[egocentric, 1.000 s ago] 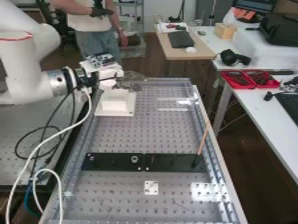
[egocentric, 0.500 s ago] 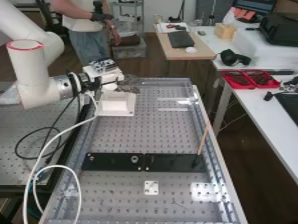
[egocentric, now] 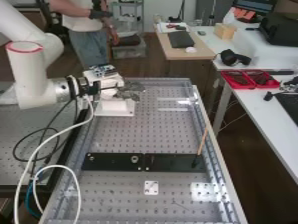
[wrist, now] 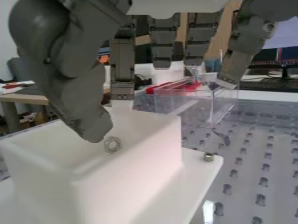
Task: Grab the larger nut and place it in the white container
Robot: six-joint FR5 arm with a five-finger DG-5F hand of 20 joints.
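Fingers [wrist: 123, 65] of the hand [wrist: 60, 65] were straight and wide, curled round nothing. I judged them placed over the white container [wrist: 143, 167] to drop the nut [wrist: 112, 144] inside; it was at the opening, whether falling or resting I could not tell

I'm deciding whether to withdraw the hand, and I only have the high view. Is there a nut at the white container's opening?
Observer: Yes, a metal nut appears within the opening of the white container, close by the tip of the thumb.
Operator: Anything curled round it?
Observer: No, the fingers hang straight, clear of it.
Operator: Anything beside the container?
Observer: A small metal piece on the white base plate.
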